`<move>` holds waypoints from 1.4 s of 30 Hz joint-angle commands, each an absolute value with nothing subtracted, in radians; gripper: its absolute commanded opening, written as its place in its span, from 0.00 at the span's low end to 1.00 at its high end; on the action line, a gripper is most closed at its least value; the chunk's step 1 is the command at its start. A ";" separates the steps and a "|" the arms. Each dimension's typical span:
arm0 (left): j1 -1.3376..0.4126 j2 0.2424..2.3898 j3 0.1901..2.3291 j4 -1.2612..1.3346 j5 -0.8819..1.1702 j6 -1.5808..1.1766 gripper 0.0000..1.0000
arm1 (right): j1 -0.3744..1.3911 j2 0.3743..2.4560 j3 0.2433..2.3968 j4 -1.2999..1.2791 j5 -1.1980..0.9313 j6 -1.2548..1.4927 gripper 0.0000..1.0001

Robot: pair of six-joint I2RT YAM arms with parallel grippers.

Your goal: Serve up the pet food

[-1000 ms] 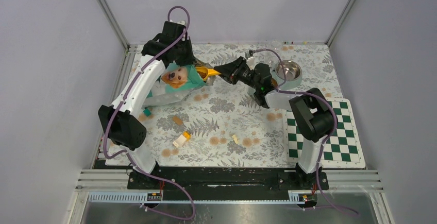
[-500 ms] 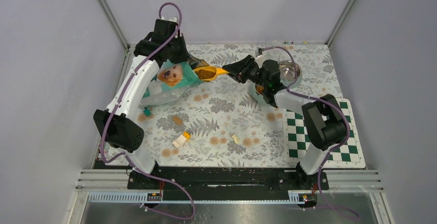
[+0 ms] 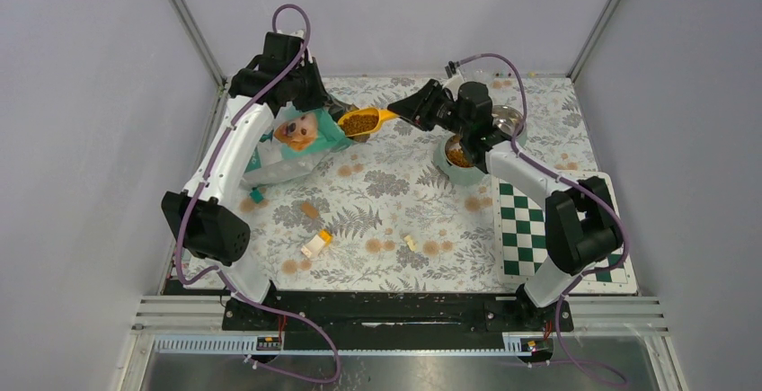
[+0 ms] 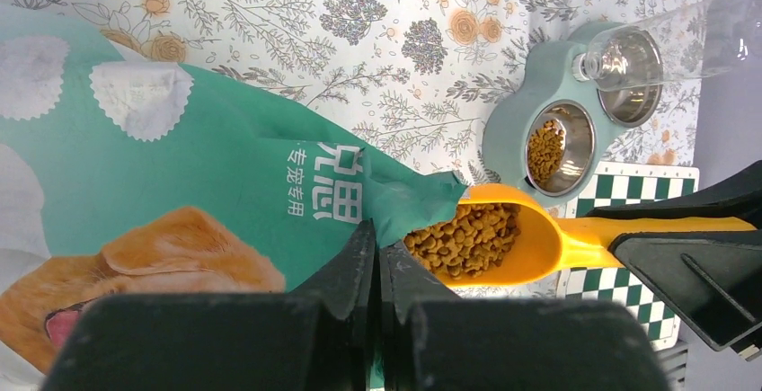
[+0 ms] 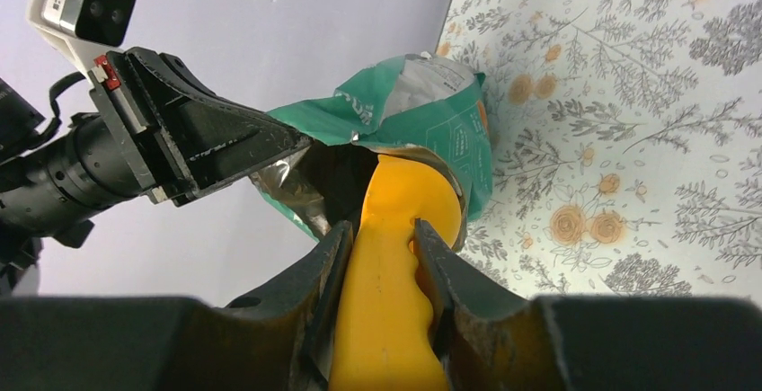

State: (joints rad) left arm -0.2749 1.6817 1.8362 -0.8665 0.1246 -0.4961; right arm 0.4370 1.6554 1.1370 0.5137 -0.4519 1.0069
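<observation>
**A:** ok, what's the state of play, front to back?

**B:** Nearest the arms, around 6 o'clock on the floral surface [image 3: 386, 189], there's just a few stray toy blocks [image 3: 314, 244]. Ignore those. The checkerboard mat [image 3: 575, 229] sits at 4 o'clock. Further back at 2 o'clock is the teal feeder [image 4: 505, 135], and its food bowl [image 4: 578, 139] already has a layer of kibble [image 4: 542, 153] in it.

**A:** and the scoop?

**B:** That's the news. A second ago the yellow scoop [image 3: 364, 122] was right at the mouth of the teal bag [image 3: 328, 137] over at 10 o'clock. Now it's out, sitting just past the bag's lip around 12 o'clock and heaped with kibble [image 4: 463, 240]. The right gripper [image 5: 382, 229] has its jaws clamped on the scoop handle. The left gripper [image 4: 377, 234] has its jaws pinched together on the bag's top edge, holding the mouth up and open. That arm has drifted a bit further back too.

**A:** so the scooping's done?

**B:** I'd say so. What's left is swinging the load over toward 2 o'clock and tipping it into the food bowl. The scoop's pretty full, so any tilt on the way could scatter pellets across the surface. The bag probably slumps if the left arm lets go, but that shouldn't matter for this pour.
</observation>
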 commanded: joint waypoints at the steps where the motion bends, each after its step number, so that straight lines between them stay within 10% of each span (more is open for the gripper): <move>1: -0.279 1.610 1.948 -0.731 0.255 -0.557 0.00 | 0.476 1.637 1.262 0.390 -0.419 0.863 0.00; 22: -0.223 1.571 1.950 -0.738 0.263 -0.563 0.00 | 0.501 1.683 1.392 0.276 -0.390 0.849 0.00; 42: -0.190 1.543 1.953 -0.730 0.258 -0.596 0.00 | 0.378 1.699 1.124 0.953 -0.530 1.440 0.00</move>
State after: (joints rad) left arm -0.1989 1.6531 1.8751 -0.8875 0.1970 -0.5423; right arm 0.3977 1.7313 1.1446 0.7471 -0.5194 1.3373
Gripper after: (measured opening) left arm 0.010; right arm 0.346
